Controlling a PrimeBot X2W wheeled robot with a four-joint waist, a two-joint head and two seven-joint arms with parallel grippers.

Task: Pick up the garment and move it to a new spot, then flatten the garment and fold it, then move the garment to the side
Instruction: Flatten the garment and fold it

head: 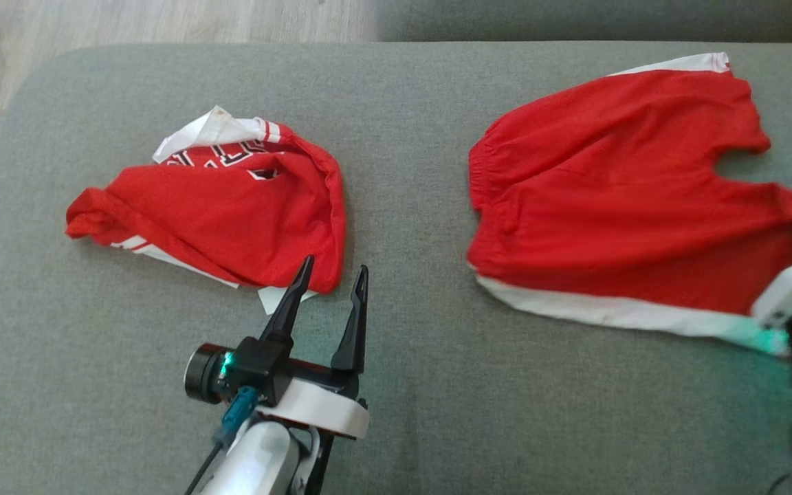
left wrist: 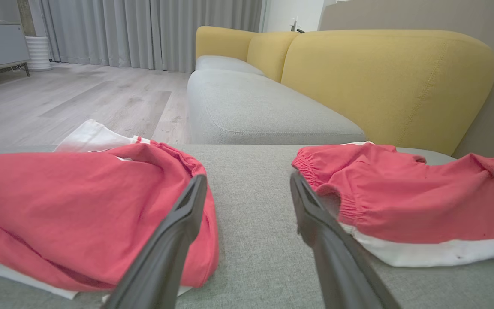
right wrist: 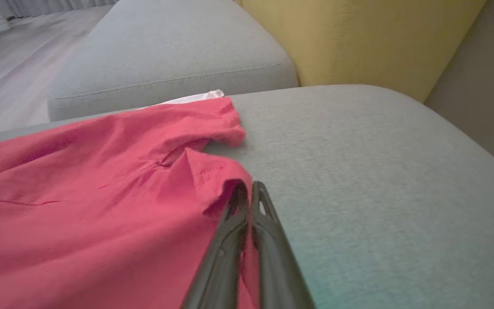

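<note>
Left gripper (head: 335, 267) up front, long dark fingers spread wide and gripping nothing, tips right at the near edge of the crumpled red jersey (head: 231, 213) on the left of the grey cushion (head: 410, 137). White trim and lettering peek out of that jersey's folds. Across a bare strip of cushion, over to the right, the red shorts (head: 616, 206) lie spread out, elastic waistband towards the middle, white band along the near edge. Far right, the right gripper (right wrist: 250, 189) is clamped tight on the hem of a shorts leg, red cloth pinched between its fingers. Beyond the cushion rises a yellow sofa back (left wrist: 384, 77).
</note>
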